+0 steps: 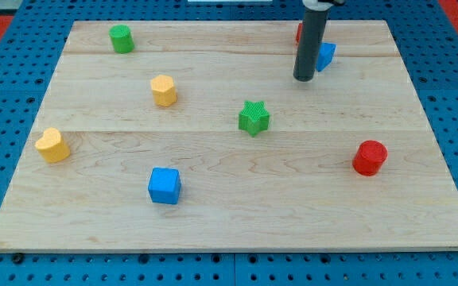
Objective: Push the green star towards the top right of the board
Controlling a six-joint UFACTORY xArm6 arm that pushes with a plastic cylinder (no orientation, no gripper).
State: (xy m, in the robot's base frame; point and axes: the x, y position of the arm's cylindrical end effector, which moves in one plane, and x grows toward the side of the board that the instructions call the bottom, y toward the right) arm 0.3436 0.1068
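Nearest the camera runs the wooden surface (237, 230), its front edge along the frame's bottom. Above it, in the upper right, my tip (303, 79) touches down just left of a blue block (325, 56) (a red block (299, 32) hides mostly behind the rod). No gripper exists here, so nothing opens or closes. Lower right sits a red cylinder (370, 157); lower centre-left a blue cube (164, 185). At centre, the green star (254, 117) lies down-left of my tip, clearly apart. Left: a yellow heart (52, 145), a yellow block (164, 90), and a green cylinder (121, 38).
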